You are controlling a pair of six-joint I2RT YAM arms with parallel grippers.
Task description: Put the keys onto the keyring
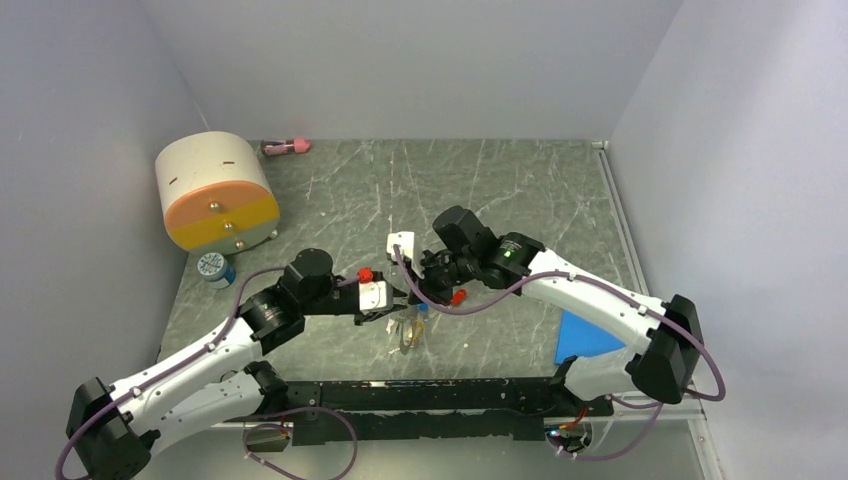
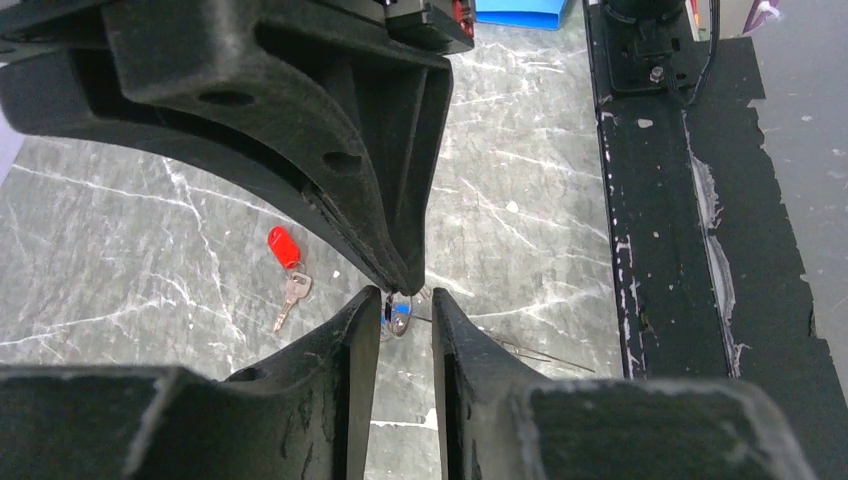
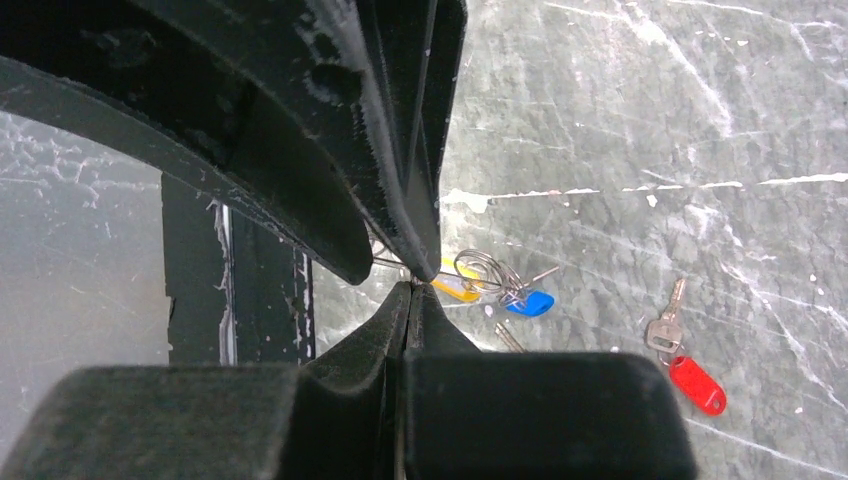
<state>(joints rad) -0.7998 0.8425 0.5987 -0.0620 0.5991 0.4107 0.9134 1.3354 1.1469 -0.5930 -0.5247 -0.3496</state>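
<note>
**Both grippers at the keyring, one key loose on the table**

Near edge: the black base rail (image 1: 430,400) spans the front. A flat blue sheet (image 1: 585,335) lies beside the right arm's base.

Mid table (image 1: 520,200), where the arms meet:
- The right gripper (image 3: 410,285) is clenched, with no gap between its fingers. A thin wire strand of the keyring (image 3: 485,270) runs into the pinch, so I read this as a grasp on the ring.
- The ring's coil sits just past the tips. A yellow tag (image 3: 458,291) and a blue tag (image 3: 530,302) lie against the coil.
- The left gripper (image 2: 405,300) faces the right one tip to tip. Its jaws are parted by a narrow gap and it looks released. The blue tag and a bit of the ring show at the mouth of the gap. I cannot tell whether the pads touch them.
- The red-tagged key (image 3: 695,383) lies flat on the marble, apart from the ring and not threaded on it. Its silver blade points away from its tag.

Far left:
- A small blue-capped bottle (image 1: 215,268) stands in front of a cream-and-orange drum (image 1: 215,190).
- A pink object (image 1: 285,147) lies by the back wall.
</note>
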